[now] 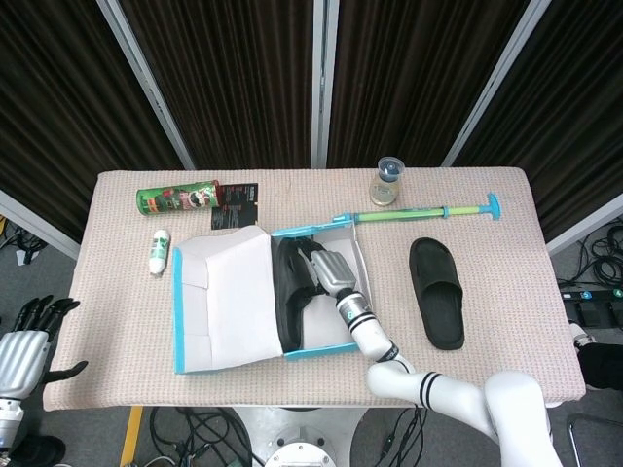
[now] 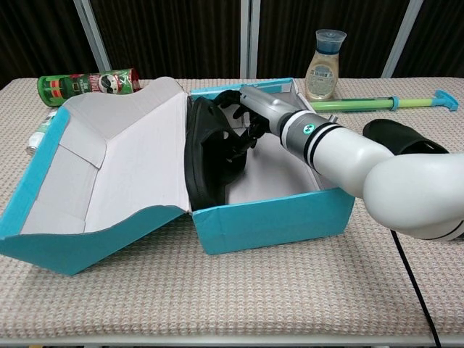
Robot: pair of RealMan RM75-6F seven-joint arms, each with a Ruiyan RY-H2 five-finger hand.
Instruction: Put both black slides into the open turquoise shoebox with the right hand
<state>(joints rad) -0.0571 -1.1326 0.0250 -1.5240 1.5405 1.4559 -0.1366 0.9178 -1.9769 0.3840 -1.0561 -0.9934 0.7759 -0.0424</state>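
White bottle behind box lid

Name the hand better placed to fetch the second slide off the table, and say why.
Right. The right hand is inside the shoebox on the first slide, and the second slide lies just to its right. The left hand hangs off the table's far left edge.
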